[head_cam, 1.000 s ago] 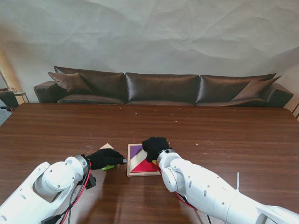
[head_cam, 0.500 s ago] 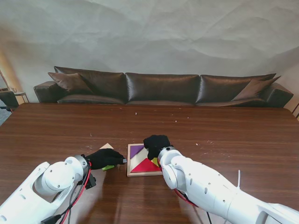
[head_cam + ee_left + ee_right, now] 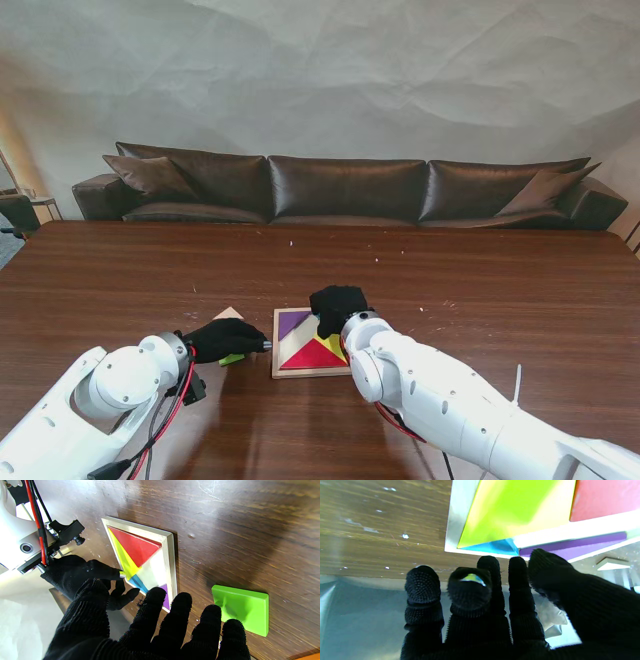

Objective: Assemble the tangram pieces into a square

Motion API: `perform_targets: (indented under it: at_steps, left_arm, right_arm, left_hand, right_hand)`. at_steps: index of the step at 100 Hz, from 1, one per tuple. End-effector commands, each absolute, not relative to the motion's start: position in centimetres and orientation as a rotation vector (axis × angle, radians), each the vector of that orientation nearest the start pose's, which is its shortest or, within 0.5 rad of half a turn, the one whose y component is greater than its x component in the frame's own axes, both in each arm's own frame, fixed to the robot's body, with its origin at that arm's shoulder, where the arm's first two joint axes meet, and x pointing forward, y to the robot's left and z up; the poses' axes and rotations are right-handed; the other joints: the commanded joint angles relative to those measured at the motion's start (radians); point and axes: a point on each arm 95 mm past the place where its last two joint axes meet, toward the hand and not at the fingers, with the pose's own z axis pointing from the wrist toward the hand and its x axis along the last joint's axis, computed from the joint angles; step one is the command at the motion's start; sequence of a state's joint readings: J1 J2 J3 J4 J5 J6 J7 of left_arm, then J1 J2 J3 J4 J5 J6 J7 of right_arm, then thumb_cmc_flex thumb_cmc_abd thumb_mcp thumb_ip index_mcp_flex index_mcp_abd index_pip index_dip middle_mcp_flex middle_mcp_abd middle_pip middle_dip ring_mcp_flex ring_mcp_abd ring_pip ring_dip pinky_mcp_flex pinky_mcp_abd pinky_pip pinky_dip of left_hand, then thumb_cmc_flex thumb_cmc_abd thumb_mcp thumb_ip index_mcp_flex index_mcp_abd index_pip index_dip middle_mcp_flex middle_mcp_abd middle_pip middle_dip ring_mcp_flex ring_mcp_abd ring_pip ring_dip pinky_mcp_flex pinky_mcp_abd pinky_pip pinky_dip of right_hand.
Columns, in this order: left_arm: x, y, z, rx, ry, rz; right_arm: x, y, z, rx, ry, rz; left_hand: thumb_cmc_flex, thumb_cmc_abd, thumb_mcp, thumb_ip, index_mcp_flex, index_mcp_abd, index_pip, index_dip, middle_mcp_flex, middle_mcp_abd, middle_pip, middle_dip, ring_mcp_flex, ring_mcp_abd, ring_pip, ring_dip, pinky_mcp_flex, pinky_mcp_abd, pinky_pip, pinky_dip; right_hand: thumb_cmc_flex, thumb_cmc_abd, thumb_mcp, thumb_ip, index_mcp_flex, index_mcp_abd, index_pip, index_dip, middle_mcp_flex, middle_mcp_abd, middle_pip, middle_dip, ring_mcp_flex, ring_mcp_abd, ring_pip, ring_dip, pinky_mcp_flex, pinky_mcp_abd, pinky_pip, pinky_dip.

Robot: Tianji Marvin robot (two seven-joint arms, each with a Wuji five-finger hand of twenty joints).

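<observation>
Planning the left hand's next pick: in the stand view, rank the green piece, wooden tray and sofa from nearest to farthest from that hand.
1. Green piece: tucked against the left hand.
2. Wooden tray: just to its right.
3. Sofa: beyond the table.

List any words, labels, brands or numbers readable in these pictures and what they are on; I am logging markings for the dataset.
None: no text can be read in any view.
The tangram pieces, wooden tray, green piece, both gloved hands and the table show no lettering.
</observation>
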State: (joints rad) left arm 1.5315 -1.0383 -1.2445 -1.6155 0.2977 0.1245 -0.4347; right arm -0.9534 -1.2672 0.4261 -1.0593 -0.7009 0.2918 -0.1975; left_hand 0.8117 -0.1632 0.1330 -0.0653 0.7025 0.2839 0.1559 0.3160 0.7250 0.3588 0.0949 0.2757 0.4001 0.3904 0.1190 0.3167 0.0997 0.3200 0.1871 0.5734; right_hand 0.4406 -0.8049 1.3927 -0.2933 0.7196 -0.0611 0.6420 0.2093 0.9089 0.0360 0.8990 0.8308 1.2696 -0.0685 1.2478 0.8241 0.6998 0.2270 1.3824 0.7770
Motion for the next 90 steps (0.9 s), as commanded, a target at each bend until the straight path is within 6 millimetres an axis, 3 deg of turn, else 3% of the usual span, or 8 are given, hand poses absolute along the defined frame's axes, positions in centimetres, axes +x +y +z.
perform_targets:
  at_steps: [1, 8, 14, 18, 40, 61, 90]
  left_arm:
    - [39.8, 1.1, -33.7, -2.12, 1.551, -1.577]
    - [39.8, 1.1, -33.7, -2.119, 1.549, -1.578]
    - [39.8, 1.1, -33.6, -2.117, 1.548, -1.58]
    - [39.8, 1.1, -33.6, -2.116, 1.548, -1.581]
    - [39.8, 1.2, -33.6, -2.104, 1.54, -1.59]
    - [39.9, 1.2, -33.5, -2.092, 1.544, -1.598]
    - [40.1, 0.8, -33.1, -2.071, 1.553, -1.618]
  right_arm:
    - [47.2, 14.9, -36.8, 1.125, 1.668, 1.403]
    - [47.0, 14.9, -36.5, 1.139, 1.648, 1.429]
    - [46.8, 14.9, -36.1, 1.156, 1.632, 1.446]
    - [46.6, 14.8, -35.9, 1.168, 1.615, 1.457]
    - [44.7, 13.7, -34.4, 1.248, 1.52, 1.54]
    - [42.5, 11.7, -33.4, 1.384, 1.459, 1.632]
    - [41.1, 10.0, -33.3, 1.471, 1.327, 1.689]
  left_hand:
    - [0.009, 0.025, 0.01, 0.026, 0.019, 0.005, 0.0, 0.004, 0.015, 0.007, -0.003, 0.012, 0.025, 0.016, 0.016, 0.015, 0.006, 0.015, 0.007, 0.007]
    - [0.009, 0.025, 0.01, 0.026, 0.019, 0.004, 0.0, 0.004, 0.015, 0.006, -0.003, 0.012, 0.024, 0.015, 0.016, 0.015, 0.006, 0.015, 0.007, 0.007]
    - [0.009, 0.025, 0.01, 0.026, 0.02, 0.005, 0.001, 0.004, 0.015, 0.007, -0.003, 0.012, 0.025, 0.015, 0.017, 0.015, 0.007, 0.015, 0.007, 0.007]
    - [0.009, 0.025, 0.01, 0.026, 0.018, 0.006, 0.0, 0.004, 0.014, 0.007, -0.003, 0.012, 0.024, 0.016, 0.016, 0.015, 0.007, 0.015, 0.007, 0.007]
    - [0.009, 0.025, 0.01, 0.026, 0.012, 0.003, -0.003, 0.003, 0.011, 0.01, -0.004, 0.011, 0.022, 0.016, 0.015, 0.015, 0.005, 0.015, 0.006, 0.007]
    - [0.009, 0.025, 0.01, 0.026, 0.01, 0.002, -0.003, 0.003, 0.012, 0.005, -0.004, 0.011, 0.023, 0.015, 0.015, 0.015, 0.006, 0.016, 0.007, 0.007]
    - [0.009, 0.026, 0.009, 0.026, 0.003, 0.0, -0.006, 0.001, 0.005, 0.004, -0.006, 0.01, 0.017, 0.013, 0.013, 0.014, 0.006, 0.015, 0.006, 0.007]
  right_hand:
    - [-0.04, 0.014, 0.012, 0.049, -0.014, -0.014, 0.02, 0.024, -0.028, 0.008, 0.023, -0.009, -0.006, -0.017, 0.025, 0.001, 0.051, -0.006, 0.049, 0.017]
    - [-0.073, 0.024, -0.001, 0.078, -0.008, -0.022, 0.023, 0.026, -0.023, 0.004, 0.022, -0.016, -0.008, -0.014, 0.023, 0.0, 0.049, -0.003, 0.047, 0.017]
    - [-0.122, 0.059, -0.03, 0.159, -0.005, -0.023, 0.024, 0.028, -0.022, 0.004, 0.023, -0.032, -0.012, -0.009, 0.018, 0.0, 0.045, 0.002, 0.043, 0.018]
    - [-0.134, 0.068, -0.039, 0.172, -0.002, -0.026, 0.026, 0.029, -0.021, 0.003, 0.023, -0.037, -0.015, -0.005, 0.016, 0.0, 0.043, 0.003, 0.042, 0.019]
    - [-0.172, 0.063, -0.092, 0.175, 0.003, -0.018, 0.032, 0.032, -0.022, 0.015, -0.013, -0.07, -0.047, 0.027, -0.051, -0.018, 0.028, 0.012, 0.019, 0.014]
    - [-0.197, 0.014, -0.154, 0.156, 0.003, -0.025, 0.014, 0.025, -0.068, 0.058, -0.176, -0.196, -0.158, 0.12, -0.264, -0.07, -0.044, 0.046, -0.057, 0.015]
    - [-0.193, 0.036, -0.162, 0.159, 0.026, -0.022, 0.013, 0.039, -0.061, 0.066, -0.196, -0.229, -0.175, 0.146, -0.322, -0.085, -0.067, 0.055, -0.083, 0.016]
